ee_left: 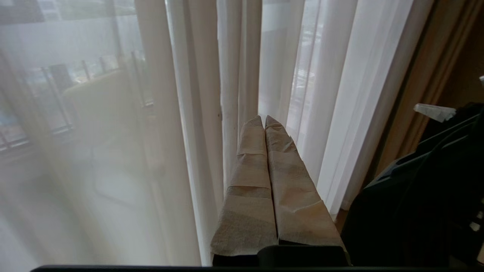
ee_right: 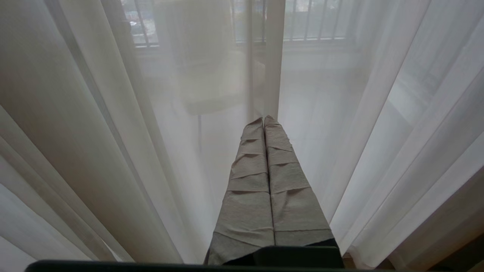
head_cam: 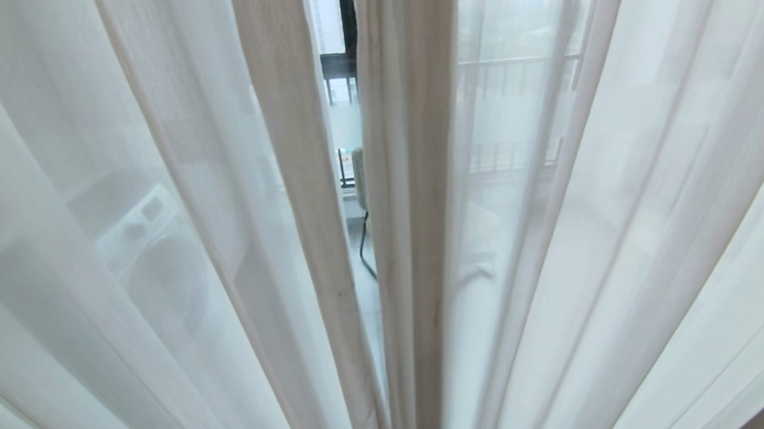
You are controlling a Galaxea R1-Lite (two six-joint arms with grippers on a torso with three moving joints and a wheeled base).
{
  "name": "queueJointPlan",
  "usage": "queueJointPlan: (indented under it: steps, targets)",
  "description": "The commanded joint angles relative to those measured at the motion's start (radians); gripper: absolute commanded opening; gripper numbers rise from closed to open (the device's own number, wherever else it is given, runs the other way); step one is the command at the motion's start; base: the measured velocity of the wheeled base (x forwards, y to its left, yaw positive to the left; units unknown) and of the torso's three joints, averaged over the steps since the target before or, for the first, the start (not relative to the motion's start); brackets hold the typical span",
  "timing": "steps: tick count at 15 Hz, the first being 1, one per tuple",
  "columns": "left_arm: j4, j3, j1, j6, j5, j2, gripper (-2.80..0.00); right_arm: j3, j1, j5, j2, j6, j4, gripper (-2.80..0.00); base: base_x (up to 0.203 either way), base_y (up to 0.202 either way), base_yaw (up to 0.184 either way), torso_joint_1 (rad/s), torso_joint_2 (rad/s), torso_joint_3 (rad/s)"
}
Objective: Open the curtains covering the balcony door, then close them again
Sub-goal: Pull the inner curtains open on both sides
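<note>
The curtains [head_cam: 159, 254] hang drawn — a narrow gap between their edges — left gripper [ee_left: 264, 120] and right gripper [ee_right: 263, 120] both pinched closed, empty

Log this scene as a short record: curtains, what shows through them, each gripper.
curtains: sheer white drapes hang drawn, a narrow slit between the two hemmed edges
through slit: black frame, railing bars, frosted band
behind sheer: washing machine on the left, dimly seen
left gripper: shut, holding nothing, pointing at the folds near the hems
right gripper: shut, holding nothing, pointing at the sheer
arms in head view: none
</note>
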State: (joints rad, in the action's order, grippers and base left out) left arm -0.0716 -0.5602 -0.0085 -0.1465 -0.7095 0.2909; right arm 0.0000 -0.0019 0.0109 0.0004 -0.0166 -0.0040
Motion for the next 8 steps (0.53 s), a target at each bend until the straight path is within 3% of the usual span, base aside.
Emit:
queueJointPlan:
  steps: [1,5,8]
  targets:
    - [0.012,-0.11,-0.001,-0.014,-0.113,0.192,-2.8,0.0,0.0,0.0,0.0,0.0,-0.001,-2.8,0.0,0.0,0.0,0.0,0.0,0.0]
    - [0.018,-0.279,-0.001,-0.023,-0.289,0.376,-2.8,0.0,0.0,0.0,0.0,0.0,-0.001,-2.8,0.0,0.0,0.0,0.0,0.0,0.0]
    - [0.018,-0.365,-0.005,-0.021,-0.327,0.479,-2.8,0.0,0.0,0.0,0.0,0.0,-0.001,-2.8,0.0,0.0,0.0,0.0,0.0,0.0]
